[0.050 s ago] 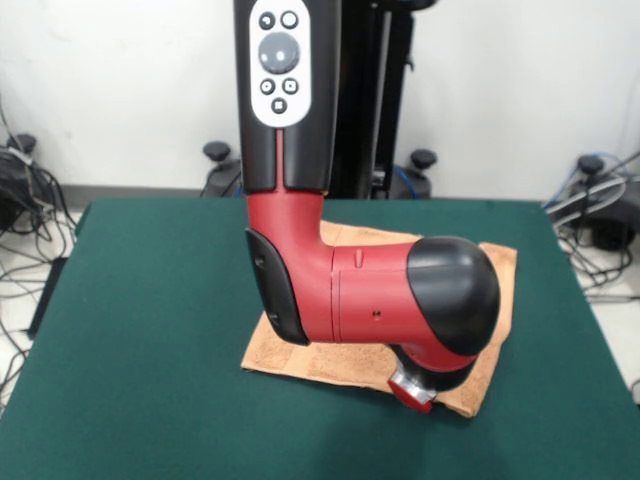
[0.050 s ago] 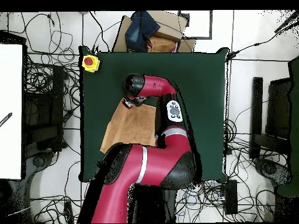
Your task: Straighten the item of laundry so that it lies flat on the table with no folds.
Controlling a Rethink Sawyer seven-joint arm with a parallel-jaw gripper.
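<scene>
Around the middle of the green table (image 1: 150, 330): a peach-orange towel (image 1: 290, 358), spread roughly flat a little right of centre, its near-right corner just under the gripper (image 1: 413, 390). Gripper low over that corner, seemingly touching the cloth; cannot tell whether fingers are apart or together, hidden beneath the wrist. Above and behind, the red and black arm (image 1: 370, 295) covering the towel's middle. Nearer the front, a yellow box with a red button (image 2: 90, 62) at a table corner.
</scene>
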